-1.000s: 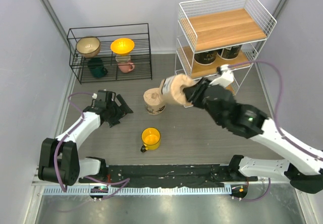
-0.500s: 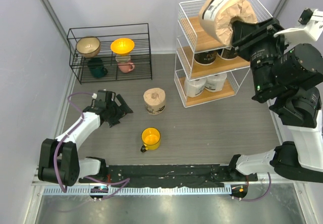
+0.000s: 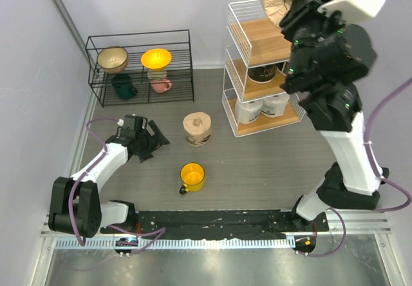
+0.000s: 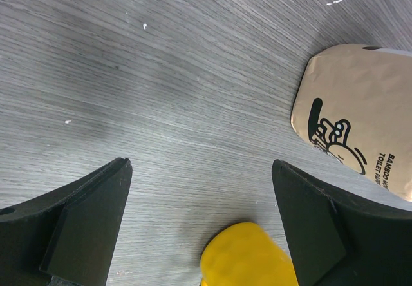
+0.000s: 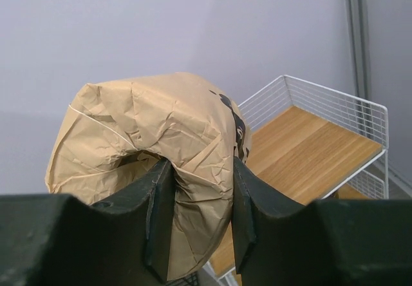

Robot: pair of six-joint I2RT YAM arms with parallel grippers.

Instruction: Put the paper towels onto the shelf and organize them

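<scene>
While the right gripper (image 5: 196, 196) clamps a tan roll (image 5: 148, 125) (wrap crumpled) above the shelf (image 5: 309, 144), the left gripper (image 4: 201, 170) sits low, jaws spread, near a second roll (image 4: 354, 118).

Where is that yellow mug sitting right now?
In the top view, the yellow mug stands on the table, slightly left of centre, just nearer the arm bases than the upright tan toilet paper roll.

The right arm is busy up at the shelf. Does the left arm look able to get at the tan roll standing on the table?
Probably yes. The left gripper is open and faces the tan roll, with bare table between; the yellow mug sits nearer the bases, off that line.
</scene>
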